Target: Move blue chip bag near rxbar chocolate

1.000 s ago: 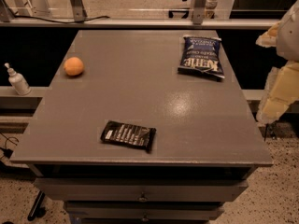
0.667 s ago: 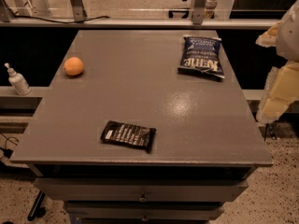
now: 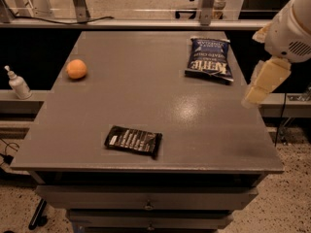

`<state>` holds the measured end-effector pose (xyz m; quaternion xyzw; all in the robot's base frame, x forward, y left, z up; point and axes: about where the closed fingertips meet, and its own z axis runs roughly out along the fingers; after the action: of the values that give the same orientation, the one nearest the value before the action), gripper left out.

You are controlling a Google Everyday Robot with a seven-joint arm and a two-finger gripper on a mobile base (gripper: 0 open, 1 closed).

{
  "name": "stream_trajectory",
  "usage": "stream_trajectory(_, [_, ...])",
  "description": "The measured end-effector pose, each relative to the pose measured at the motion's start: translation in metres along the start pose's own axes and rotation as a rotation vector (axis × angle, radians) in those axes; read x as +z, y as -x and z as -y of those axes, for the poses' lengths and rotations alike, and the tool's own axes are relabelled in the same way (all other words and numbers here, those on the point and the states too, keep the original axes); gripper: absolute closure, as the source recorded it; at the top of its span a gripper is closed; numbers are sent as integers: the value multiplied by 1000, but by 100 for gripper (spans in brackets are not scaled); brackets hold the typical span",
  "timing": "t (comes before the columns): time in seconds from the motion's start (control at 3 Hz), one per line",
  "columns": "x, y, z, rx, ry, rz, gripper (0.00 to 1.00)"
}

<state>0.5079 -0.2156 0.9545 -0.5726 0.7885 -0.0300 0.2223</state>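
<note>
Blue chip bag (image 3: 209, 59), crinkly foil; claw (image 3: 262, 84) to right

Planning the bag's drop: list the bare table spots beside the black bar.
Bare table lies right of the rxbar chocolate up to the front-right corner, and behind it, between orange and blue chip bag. Nowhere crowded; gripper hovers at the right edge.

1. The arm (image 3: 291, 28) comes in at the upper right corner, white and rounded, held high.
2. The gripper (image 3: 262, 84) hangs below it, pale, slanting down and to the left.
3. It hovers in the air just off the right edge of the worktop (image 3: 146, 101).
</note>
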Motion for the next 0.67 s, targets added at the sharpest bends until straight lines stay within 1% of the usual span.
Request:
stream_trajectory(0.33, [31,4,37,61,-37,69,0])
stream_trajectory(0.67, [66,6,73,150,-43,163,0])
